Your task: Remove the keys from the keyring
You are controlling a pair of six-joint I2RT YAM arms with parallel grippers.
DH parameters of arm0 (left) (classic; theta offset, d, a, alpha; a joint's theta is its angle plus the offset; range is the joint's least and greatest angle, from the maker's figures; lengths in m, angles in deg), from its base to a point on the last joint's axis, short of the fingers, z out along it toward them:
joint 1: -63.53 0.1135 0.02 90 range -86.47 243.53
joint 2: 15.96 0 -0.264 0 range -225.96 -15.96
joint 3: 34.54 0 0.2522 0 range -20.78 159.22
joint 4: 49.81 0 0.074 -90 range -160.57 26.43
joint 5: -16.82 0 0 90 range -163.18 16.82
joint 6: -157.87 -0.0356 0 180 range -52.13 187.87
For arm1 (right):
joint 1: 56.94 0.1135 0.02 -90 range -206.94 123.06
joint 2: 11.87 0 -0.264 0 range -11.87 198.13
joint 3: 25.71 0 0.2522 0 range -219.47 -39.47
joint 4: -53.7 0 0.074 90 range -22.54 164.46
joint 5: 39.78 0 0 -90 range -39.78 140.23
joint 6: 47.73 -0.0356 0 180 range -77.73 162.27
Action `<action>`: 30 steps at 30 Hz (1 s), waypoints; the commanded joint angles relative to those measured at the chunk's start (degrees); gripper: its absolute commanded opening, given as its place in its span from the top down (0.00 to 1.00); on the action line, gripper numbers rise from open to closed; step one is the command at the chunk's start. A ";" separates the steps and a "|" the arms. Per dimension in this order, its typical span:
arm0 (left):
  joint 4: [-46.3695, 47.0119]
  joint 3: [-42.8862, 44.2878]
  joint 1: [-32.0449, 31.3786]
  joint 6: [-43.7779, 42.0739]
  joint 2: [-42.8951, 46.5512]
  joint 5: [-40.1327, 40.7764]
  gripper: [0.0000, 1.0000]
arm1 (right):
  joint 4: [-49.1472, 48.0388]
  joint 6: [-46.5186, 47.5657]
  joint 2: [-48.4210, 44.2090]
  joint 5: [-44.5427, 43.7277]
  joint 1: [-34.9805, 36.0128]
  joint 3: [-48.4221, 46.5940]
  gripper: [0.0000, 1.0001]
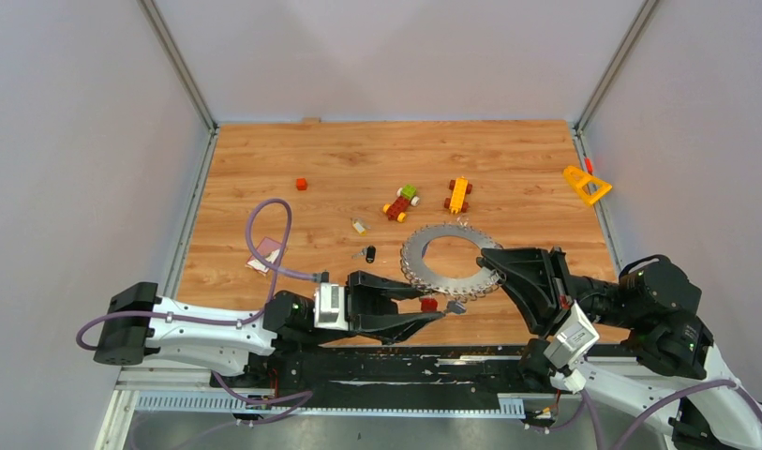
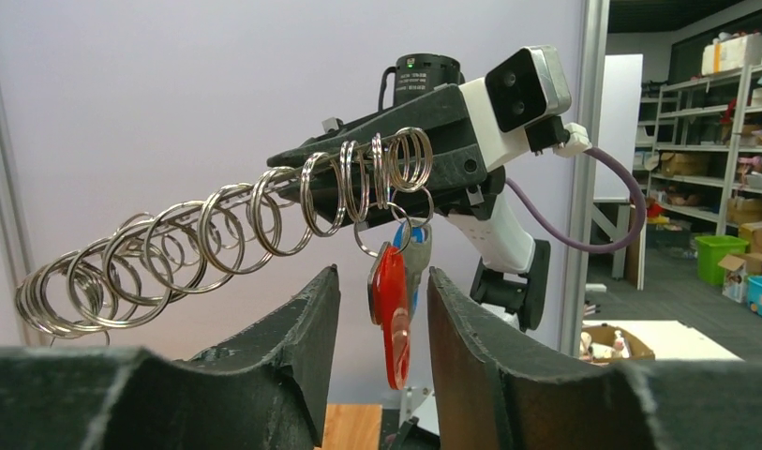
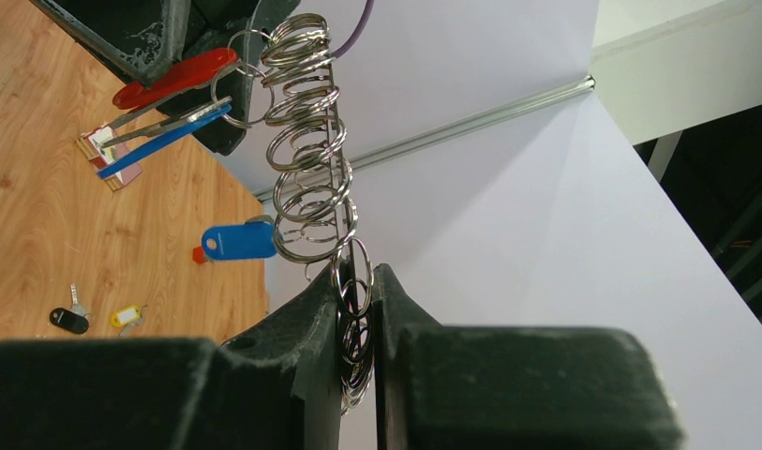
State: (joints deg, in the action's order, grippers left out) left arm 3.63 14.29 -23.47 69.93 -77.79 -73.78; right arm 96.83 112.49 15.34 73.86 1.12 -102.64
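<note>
counter point(image 1: 386, 145) back strip bare | toy vehicles point(image 1: 402, 202) crowd centre, just beyond keyring point(image 1: 411, 262) | loose keys point(image 1: 369, 253) just left of it | yellow triangle point(image 1: 586, 185) at far right edge

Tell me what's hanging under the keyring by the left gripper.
A red key hangs under the keyring, between the open fingers of the left gripper. Behind it a silver blade and a bit of blue show; the rest is covered by the red key.
</note>
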 commanded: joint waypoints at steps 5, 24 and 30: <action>2.97 2.63 -0.09 0.82 -0.58 0.51 0.69 | -3.88 1.02 -1.22 -0.47 0.03 0.46 1.00; 2.83 2.42 -0.09 2.22 -0.27 2.10 0.89 | -3.88 2.65 -1.18 -7.64 0.03 0.68 1.00; 2.58 2.18 -0.09 1.27 0.38 1.04 0.89 | -3.50 2.93 -1.19 -10.20 0.03 0.91 1.00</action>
State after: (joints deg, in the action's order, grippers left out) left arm 4.22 14.53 -23.47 71.64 -78.53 -72.27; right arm 97.18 114.02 14.64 66.80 1.12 -101.64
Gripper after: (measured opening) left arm 0.103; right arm 0.137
